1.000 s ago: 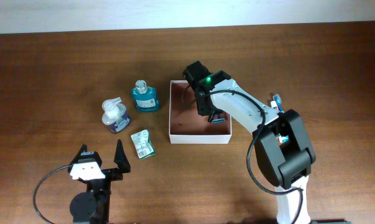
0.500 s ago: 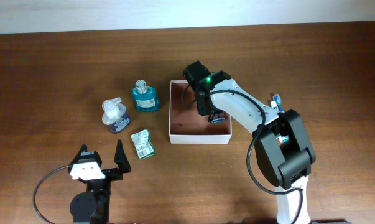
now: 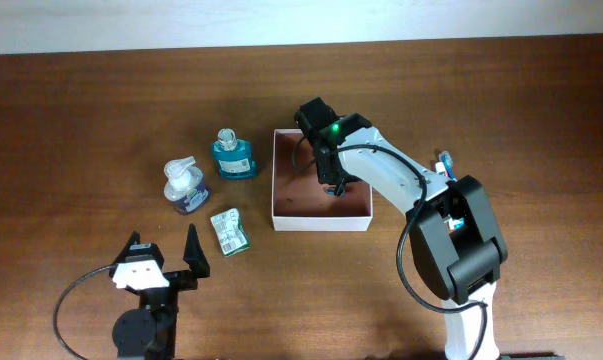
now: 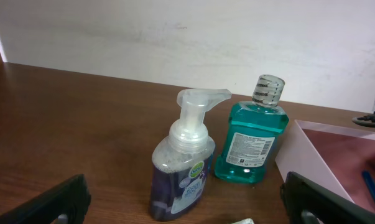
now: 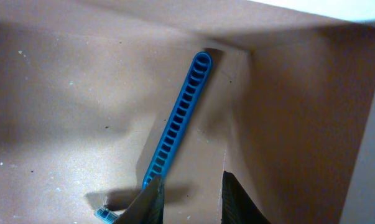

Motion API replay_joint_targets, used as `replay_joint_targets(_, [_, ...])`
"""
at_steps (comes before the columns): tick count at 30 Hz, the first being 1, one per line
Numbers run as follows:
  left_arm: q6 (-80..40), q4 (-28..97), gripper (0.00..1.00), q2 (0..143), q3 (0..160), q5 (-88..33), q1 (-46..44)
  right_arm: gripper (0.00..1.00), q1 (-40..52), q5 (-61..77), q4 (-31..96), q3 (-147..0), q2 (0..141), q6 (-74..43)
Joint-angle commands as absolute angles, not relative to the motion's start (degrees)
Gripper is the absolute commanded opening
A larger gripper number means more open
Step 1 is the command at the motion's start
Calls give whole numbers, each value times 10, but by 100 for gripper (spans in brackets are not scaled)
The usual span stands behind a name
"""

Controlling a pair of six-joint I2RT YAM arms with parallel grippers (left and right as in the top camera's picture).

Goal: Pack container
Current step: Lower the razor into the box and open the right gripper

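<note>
one right end effector (image 5: pixel 190 190) inside container (image 3: pixel 321 223), jaws slightly apart, seemingly empty, beside blue handle (image 5: pixel 178 118).

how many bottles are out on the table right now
2. The pump bottle stands furthest left; the teal bottle stands just outside the left wall of the container. The right arm covers part of the container, so another could be hidden there.

The right arm (image 3: pixel 386 178) is a white shell between bulky black housings, with a small green light (image 3: pixel 334 128) glowing on its black wrist and a thin black cable (image 3: pixel 409 262) looped alongside. The left gripper (image 3: pixel 162 242) is black, a white block (image 3: pixel 136 268) behind its jaws and a second cable (image 3: pixel 69 305) trailing off.
</note>
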State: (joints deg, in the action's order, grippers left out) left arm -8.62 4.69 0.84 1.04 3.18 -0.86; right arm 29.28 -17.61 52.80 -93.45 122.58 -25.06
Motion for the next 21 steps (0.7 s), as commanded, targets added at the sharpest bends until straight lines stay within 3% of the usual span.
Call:
replay_joint_targets(1, [-81, 46, 100, 4, 5, 27, -6, 23, 291, -191, 535, -949, 1231, -230])
replay_joint_targets(8, [-81, 46, 99, 4, 5, 27, -6, 23, 291, -153, 667, -1111, 1225, -225])
replay_joint_targets(10, [-81, 46, 99, 4, 5, 27, -6, 19, 291, -112, 671, -1132, 1225, -219])
replay_joint_targets(14, [-81, 46, 99, 4, 5, 27, -6, 4, 293, -51, 665, -1125, 1230, -207])
replay_joint_targets(21, [-81, 46, 99, 4, 5, 27, -6, 4, 293, -39, 643, -1047, 1232, -174])
